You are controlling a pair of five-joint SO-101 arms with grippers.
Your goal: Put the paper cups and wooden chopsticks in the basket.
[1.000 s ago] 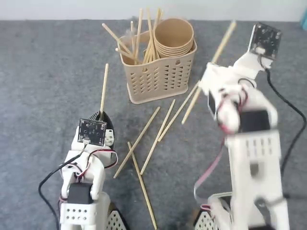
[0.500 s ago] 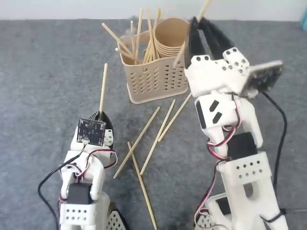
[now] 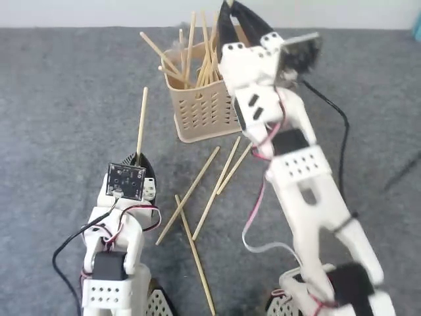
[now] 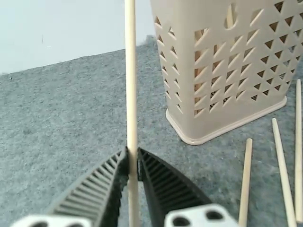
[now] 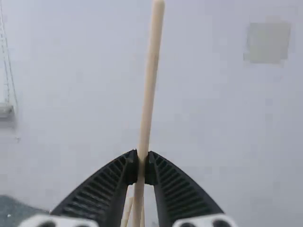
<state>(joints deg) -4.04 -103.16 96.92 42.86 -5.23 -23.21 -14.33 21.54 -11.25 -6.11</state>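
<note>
A beige perforated basket (image 3: 207, 112) stands at the back of the grey carpet, holding several wooden chopsticks (image 3: 192, 49); the right arm hides its right half. My right gripper (image 3: 235, 16) is above the basket's right side, shut on a chopstick (image 5: 148, 94) that sticks up past its fingers. My left gripper (image 3: 139, 161) sits low at the front left, shut on another chopstick (image 3: 141, 126) that points toward the back. In the left wrist view that chopstick (image 4: 130, 85) passes left of the basket (image 4: 227, 61).
Several loose chopsticks (image 3: 191, 197) lie crossed on the carpet in front of the basket, between the two arm bases. One long chopstick (image 3: 196, 253) runs toward the front edge. A pale wall (image 5: 236, 118) rises behind the table.
The right arm swung left and toward the back, carrying its chopstick from the right of the basket to above it. It now covers the paper cups. The left arm kept still.
</note>
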